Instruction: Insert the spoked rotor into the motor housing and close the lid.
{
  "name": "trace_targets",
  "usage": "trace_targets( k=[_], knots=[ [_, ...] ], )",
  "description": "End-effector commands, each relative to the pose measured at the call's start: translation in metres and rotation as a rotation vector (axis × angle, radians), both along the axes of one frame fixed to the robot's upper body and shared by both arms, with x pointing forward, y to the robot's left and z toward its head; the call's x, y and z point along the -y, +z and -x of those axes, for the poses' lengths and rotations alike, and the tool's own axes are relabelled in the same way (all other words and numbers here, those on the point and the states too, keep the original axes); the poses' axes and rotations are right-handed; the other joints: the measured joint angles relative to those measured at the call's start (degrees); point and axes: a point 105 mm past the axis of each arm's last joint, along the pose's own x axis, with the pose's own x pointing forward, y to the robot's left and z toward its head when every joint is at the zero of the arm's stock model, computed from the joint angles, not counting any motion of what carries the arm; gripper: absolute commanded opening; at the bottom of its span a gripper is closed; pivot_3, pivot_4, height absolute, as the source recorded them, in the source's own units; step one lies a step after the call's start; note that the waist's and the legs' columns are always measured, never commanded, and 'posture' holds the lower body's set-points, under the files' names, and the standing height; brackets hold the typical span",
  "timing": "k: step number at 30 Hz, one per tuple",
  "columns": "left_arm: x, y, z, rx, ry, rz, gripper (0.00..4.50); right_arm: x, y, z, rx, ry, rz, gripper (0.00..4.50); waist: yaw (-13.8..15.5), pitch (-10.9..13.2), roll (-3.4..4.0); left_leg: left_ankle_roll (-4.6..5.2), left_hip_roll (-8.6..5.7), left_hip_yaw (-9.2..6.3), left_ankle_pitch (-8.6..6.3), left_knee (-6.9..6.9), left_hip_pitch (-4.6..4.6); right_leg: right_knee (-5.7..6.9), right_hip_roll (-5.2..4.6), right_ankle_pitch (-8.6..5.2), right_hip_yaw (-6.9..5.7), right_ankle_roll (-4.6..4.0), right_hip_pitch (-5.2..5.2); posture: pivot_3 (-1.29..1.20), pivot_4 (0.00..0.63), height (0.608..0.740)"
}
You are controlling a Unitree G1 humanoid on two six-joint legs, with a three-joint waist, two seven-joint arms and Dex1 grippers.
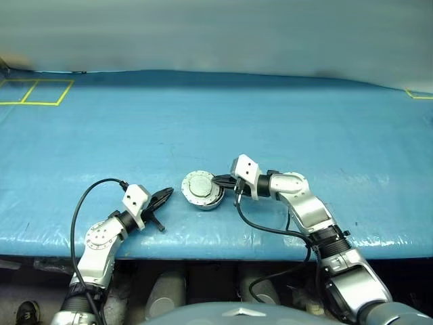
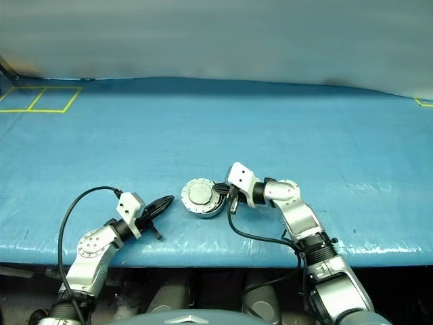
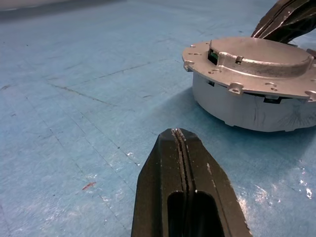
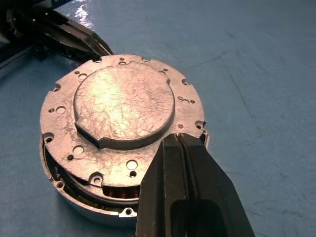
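Note:
The motor housing (image 1: 205, 202) stands on the blue table near its front edge. The lid (image 1: 201, 185) lies over it with its plain silver face up. In the right wrist view a narrow gap under the lid's rim (image 4: 123, 106) shows copper windings (image 4: 118, 191). The spoked rotor is hidden. My right gripper (image 1: 218, 181) is shut, and its tip (image 4: 178, 138) rests at the lid's right edge. My left gripper (image 1: 169, 192) is shut and holds nothing. It lies a short way left of the housing (image 3: 237, 106), pointing toward it.
Yellow tape squares (image 1: 37, 91) mark the far left of the blue table cover (image 1: 223, 122), and another tape mark (image 1: 419, 95) sits at the far right. The table's front edge (image 1: 216, 247) runs beneath both arms. Black cables (image 1: 78, 210) loop off each wrist.

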Motion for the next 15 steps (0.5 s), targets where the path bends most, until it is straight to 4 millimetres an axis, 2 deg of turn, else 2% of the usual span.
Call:
trace_targets(
  k=[1, 4, 8, 15],
  knots=[
    [0.004, 0.007, 0.000, 0.033, -0.004, 0.015, 0.00, -0.003, 0.036, -0.005, 0.100, -0.042, -0.138, 0.03, 0.08, 0.00, 0.00, 0.00, 0.00, 0.00, 0.00, 0.00, -0.03, 0.00, 0.00, 0.01, 0.00, 0.01, -0.02, 0.00, 0.150, 0.740],
    [0.006, 0.005, 0.001, 0.031, -0.007, 0.021, 0.00, -0.012, 0.042, 0.001, 0.111, -0.032, -0.189, 0.60, 0.02, 0.00, 0.00, 0.00, 0.00, -0.01, 0.00, -0.07, -0.03, -0.01, 0.00, 0.01, 0.00, 0.02, -0.06, 0.00, 0.150, 0.740],
    [0.011, 0.002, 0.002, 0.026, -0.011, 0.022, 0.00, -0.024, 0.046, 0.010, 0.114, -0.008, -0.218, 1.94, 0.06, 0.00, 0.01, 0.00, 0.00, -0.05, 0.00, -0.13, -0.02, 0.00, 0.01, 0.00, -0.02, 0.01, -0.06, 0.00, 0.150, 0.740],
    [0.013, 0.000, 0.003, 0.017, -0.014, 0.018, 0.00, -0.039, 0.032, 0.023, 0.069, 0.051, -0.189, 4.15, 0.05, 0.00, 0.01, 0.00, 0.00, -0.04, 0.00, -0.10, -0.01, 0.00, 0.01, -0.02, -0.02, -0.01, -0.05, 0.00, 0.150, 0.740]
  ],
)
